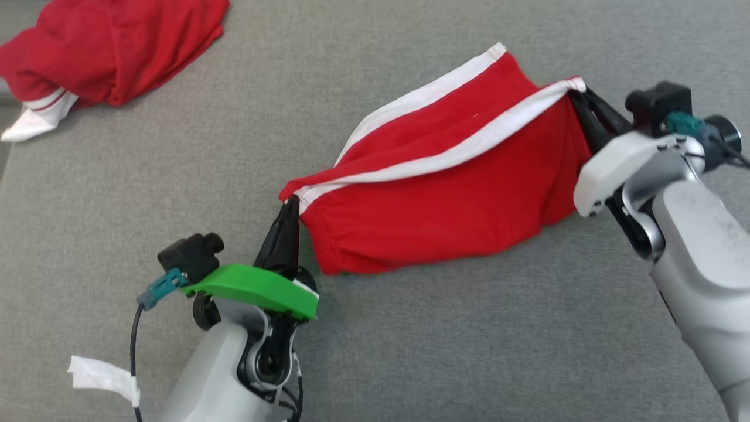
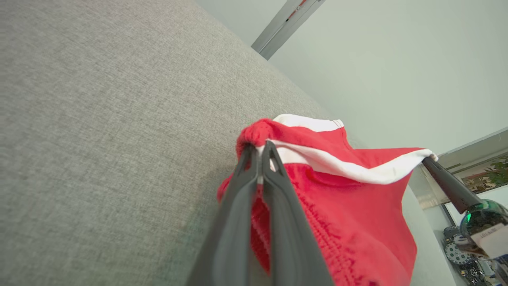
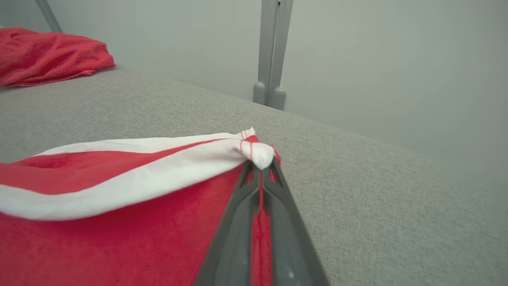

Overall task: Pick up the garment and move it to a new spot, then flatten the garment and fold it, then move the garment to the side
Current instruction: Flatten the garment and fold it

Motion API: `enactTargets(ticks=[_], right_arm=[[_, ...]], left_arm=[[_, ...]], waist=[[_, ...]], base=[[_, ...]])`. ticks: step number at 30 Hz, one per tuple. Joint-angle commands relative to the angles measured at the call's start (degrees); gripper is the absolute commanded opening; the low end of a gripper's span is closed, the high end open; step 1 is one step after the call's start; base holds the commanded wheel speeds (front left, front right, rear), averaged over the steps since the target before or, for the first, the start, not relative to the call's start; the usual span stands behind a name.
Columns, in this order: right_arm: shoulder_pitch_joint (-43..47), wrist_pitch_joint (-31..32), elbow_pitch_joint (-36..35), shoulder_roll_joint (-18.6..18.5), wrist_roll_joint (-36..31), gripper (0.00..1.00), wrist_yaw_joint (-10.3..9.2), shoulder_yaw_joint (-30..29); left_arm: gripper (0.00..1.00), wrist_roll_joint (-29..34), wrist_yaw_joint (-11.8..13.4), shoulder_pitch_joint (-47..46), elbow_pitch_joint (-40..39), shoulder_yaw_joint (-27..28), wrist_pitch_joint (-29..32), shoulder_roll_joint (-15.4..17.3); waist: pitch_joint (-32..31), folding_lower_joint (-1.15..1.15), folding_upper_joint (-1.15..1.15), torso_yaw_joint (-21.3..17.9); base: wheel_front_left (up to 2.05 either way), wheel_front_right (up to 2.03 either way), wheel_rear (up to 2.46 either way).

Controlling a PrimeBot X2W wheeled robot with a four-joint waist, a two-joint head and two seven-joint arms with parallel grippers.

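Head view, far left: a second red garment [image 1: 111,47] lies heaped, well apart from the left gripper and beyond it to its left.
Left gripper [image 1: 291,204]: fingers pinched together on one corner of the red garment, right at its white band [image 1: 433,161].
Red garment [image 1: 445,193]: stretched between the two grippers, with the band sagging from tip to tip. The red body sags below, and I cannot tell whether its hem touches the surface.
Right gripper [image 1: 577,95]: fingers closed on the opposite banded corner.
Step in hand: probably carrying the garment to its new spot, or about to lay it out for flattening.
Next move: likely needs both grippers to lower together and pull the band tight, so the cloth lands smooth.
Surface: grey woven fabric [image 1: 410,340] beneath both grippers.
Room: pale wall and an upright grey metal post [image 3: 272,51] beyond the right gripper's tips.
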Motion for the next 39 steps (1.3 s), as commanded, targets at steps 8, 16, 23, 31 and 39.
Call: enactTargets(ticks=[8, 16, 23, 31, 39], right_arm=[[-12.31, -1.66, 13.97, -0.37, 2.38, 0.0, 0.0, 6.51], [-19.92, -3.58, 24.8, -0.12, 4.56, 0.0, -0.01, 9.63], [-23.38, -5.76, 31.5, 0.96, 5.71, 0.0, 0.0, 11.2], [-26.02, -9.36, 37.11, 1.62, 7.05, 1.0, -0.01, 11.03], [-25.5, -10.78, 38.9, -0.17, 8.75, 1.0, -0.01, 12.62]], left_arm=[[0.0, -5.1, 1.23, -5.91, 3.38, -4.37, -2.83, 0.01], [0.0, -8.66, 2.2, -8.81, 4.02, -7.45, -3.98, 0.03], [0.0, -9.74, 2.51, -9.14, 2.45, -8.33, -4.04, 0.04], [1.0, 1.41, 2.02, -6.12, -3.95, -5.74, -4.0, 0.06], [1.0, 10.02, 1.81, 0.97, -11.33, 1.82, -3.96, 0.05]], waist=[[5.42, 0.0, 0.0, 5.24], [6.22, 0.0, 0.0, 7.27], [6.1, 0.0, 0.0, 8.32], [5.59, 0.0, 0.0, 8.97], [3.78, 0.0, 0.0, 8.45]], base=[[0.0, 0.0, 0.0], [0.0, 0.0, 0.0], [0.0, 0.0, 0.0], [0.0, 0.0, 0.0], [0.0, 0.0, 0.0]])
